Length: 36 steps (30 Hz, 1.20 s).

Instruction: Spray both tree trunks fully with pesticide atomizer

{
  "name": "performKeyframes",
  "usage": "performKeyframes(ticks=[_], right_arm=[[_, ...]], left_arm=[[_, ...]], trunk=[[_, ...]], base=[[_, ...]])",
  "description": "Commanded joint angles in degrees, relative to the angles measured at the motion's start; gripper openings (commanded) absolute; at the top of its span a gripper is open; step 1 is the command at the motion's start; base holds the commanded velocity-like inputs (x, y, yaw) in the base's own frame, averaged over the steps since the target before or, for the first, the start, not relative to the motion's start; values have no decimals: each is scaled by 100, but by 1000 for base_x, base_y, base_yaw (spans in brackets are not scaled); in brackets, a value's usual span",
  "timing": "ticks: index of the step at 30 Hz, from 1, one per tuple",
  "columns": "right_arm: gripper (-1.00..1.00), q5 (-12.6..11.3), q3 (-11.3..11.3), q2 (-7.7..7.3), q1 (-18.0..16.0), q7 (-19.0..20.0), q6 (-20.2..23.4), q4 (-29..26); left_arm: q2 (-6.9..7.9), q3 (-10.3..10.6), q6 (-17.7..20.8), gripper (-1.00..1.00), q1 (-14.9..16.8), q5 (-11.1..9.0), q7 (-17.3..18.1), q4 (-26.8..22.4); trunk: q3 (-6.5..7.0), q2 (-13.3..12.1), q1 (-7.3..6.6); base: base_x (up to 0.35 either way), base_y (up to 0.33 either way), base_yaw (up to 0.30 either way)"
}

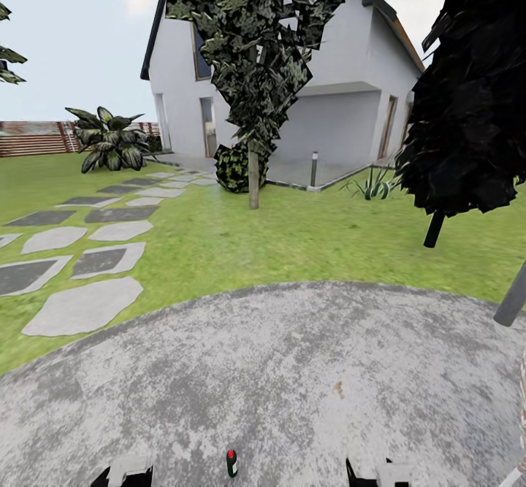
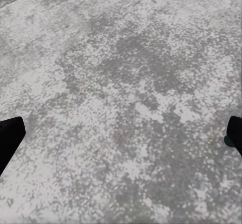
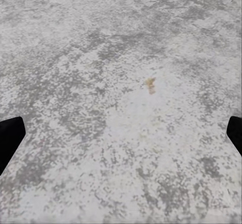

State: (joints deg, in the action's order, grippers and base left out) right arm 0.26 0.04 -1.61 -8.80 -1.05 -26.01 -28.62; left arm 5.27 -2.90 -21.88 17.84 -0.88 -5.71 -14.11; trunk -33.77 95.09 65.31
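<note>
Rough, matt mottled-grey paving (image 1: 292,370); smooth white house walls (image 1: 343,56).

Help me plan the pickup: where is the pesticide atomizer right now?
In the head view the pesticide atomizer stands on the grey paved circle at the bottom edge, between the left gripper and right gripper, nearer the left one.

Legible text, labels, brands, numbers, signs: none were found. The white house (image 1: 336,100) wall carried no lettering; the pesticide atomizer (image 1: 231,464) was too small for any label to be read.
</note>
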Motion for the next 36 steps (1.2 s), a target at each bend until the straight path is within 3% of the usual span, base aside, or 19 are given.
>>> performKeyframes(ticks=[1, 36], right_arm=[[100, 0, -2, -1, 0, 0, 0, 20], [100, 1, 4, -2, 1, 9, 0, 67]], left_arm=[[0, 0, 0, 100, 0, 0, 0, -2], [0, 0, 0, 100, -1, 9, 0, 5]], trunk=[[-19, 42, 23], [-648, 1445, 791]], base=[[0, 0, 0], [0, 0, 0]])
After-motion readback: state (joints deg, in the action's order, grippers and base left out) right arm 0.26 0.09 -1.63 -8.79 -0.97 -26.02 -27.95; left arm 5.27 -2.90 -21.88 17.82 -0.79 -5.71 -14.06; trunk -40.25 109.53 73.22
